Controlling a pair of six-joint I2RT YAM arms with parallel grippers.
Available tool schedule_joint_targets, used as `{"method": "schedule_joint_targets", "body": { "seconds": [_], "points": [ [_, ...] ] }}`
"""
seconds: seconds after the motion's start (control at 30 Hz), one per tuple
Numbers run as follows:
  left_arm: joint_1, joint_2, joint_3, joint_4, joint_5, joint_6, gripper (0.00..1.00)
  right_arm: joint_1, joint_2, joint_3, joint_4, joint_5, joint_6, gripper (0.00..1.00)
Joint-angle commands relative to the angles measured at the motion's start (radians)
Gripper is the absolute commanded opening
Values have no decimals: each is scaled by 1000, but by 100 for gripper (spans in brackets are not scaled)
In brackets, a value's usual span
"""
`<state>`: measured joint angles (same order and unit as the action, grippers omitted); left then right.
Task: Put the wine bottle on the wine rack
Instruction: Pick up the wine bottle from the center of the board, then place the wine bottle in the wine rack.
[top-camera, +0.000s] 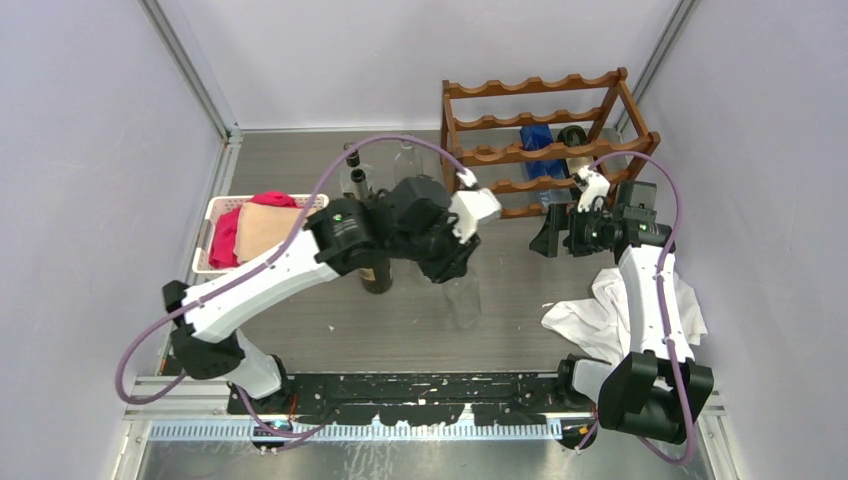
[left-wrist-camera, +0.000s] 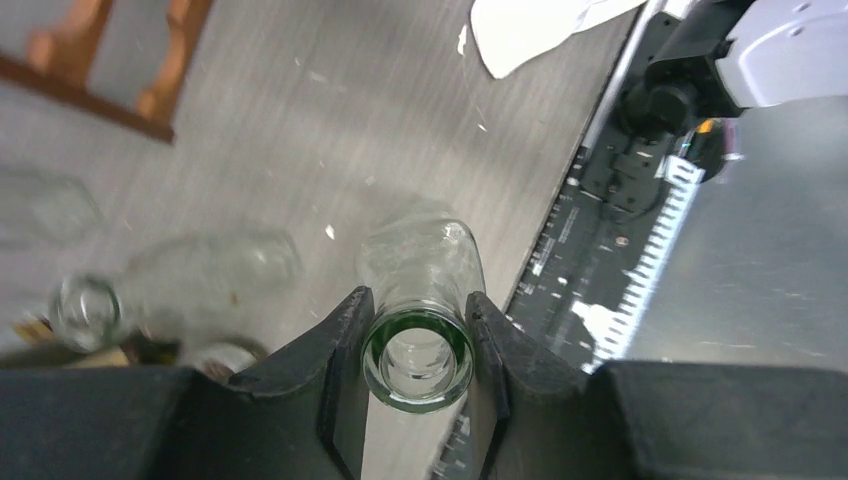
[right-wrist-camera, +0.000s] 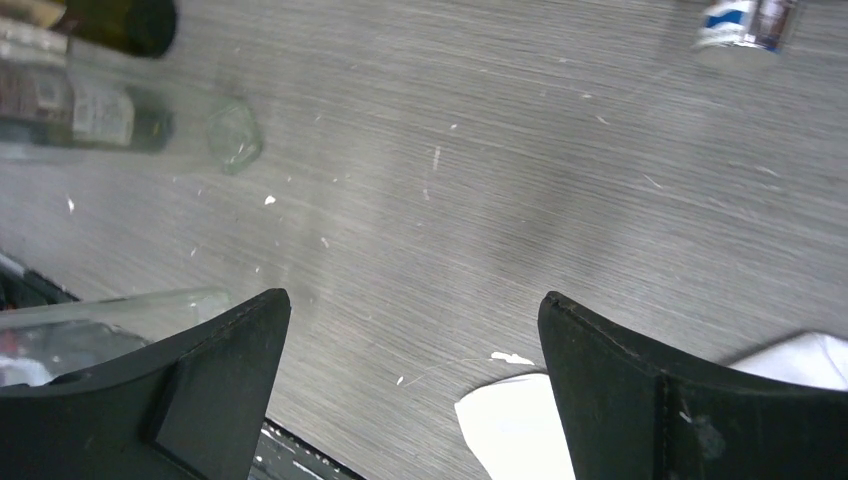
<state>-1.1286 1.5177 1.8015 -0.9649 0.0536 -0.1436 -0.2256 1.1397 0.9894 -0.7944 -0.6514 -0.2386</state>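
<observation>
A: Left pincer (left-wrist-camera: 415, 300) state?
B: Clenched on the neck of the wine bottle (left-wrist-camera: 420, 255), which is clear glass with a green-tinted rim. Fingers (left-wrist-camera: 345, 340) press both sides just under the lip.
A: Where is the bottle?
B: Mid bench (top-camera: 400, 320), upright under the left wrist, just right of a dark bottle (top-camera: 375, 272). Can't tell whether its base touches the bench.
A: And the wine rack (top-camera: 545, 140)?
B: Far right corner, well apart from the bottle. Its back and right side are close to the walls.
A: Room between them?
B: A bare strip of bench runs from the bottle to the rack front. The right pincer (top-camera: 548, 237) hangs in that strip, just in front of the rack's lower rail. It's released, jaws wide, nothing between them.
A: Other edges?
B: Near side: the black mounting rail (left-wrist-camera: 600, 250) along the bench edge, close to the bottle in the left wrist view. Left: a white basket (top-camera: 203, 262) of red and tan cloths near the wall. Behind the left arm: clear bottles (top-camera: 403, 158) standing toward the far edge. Right: a white cloth (top-camera: 600, 310) crumpled around the right arm.
A: Rack slots?
B: Top-tier scallops are open. Something blue (top-camera: 537, 140) and a dark round shape (top-camera: 573, 135) sit in the middle tiers, right half. Can't tell more.
</observation>
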Motion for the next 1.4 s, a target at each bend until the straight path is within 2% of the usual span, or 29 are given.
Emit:
{"method": "schedule_joint_targets", "body": {
  "seconds": [0.0, 0.23, 0.53, 0.6, 0.77, 1.03, 1.37],
  "points": [
    [-88, 66, 92, 169, -92, 301, 0, -37, 2, 42, 83, 69, 117, 100],
    [-164, 207, 152, 273, -216, 624, 0, -55, -8, 33, 129, 136, 178, 100],
    [-165, 302, 52, 622, -273, 973, 0, -75, -9, 28, 160, 196, 223, 100],
    [-162, 332, 64, 656, -290, 1031, 0, -83, -10, 26, 170, 226, 238, 100],
    [-150, 400, 108, 690, -293, 1075, 0, -98, -9, 29, 180, 258, 292, 100],
    [-138, 473, 137, 760, -360, 1119, 0, -101, -6, 28, 185, 256, 297, 100],
    [-109, 538, 174, 789, -379, 1150, 0, -101, -4, 28, 184, 253, 297, 100]
  ]
}}
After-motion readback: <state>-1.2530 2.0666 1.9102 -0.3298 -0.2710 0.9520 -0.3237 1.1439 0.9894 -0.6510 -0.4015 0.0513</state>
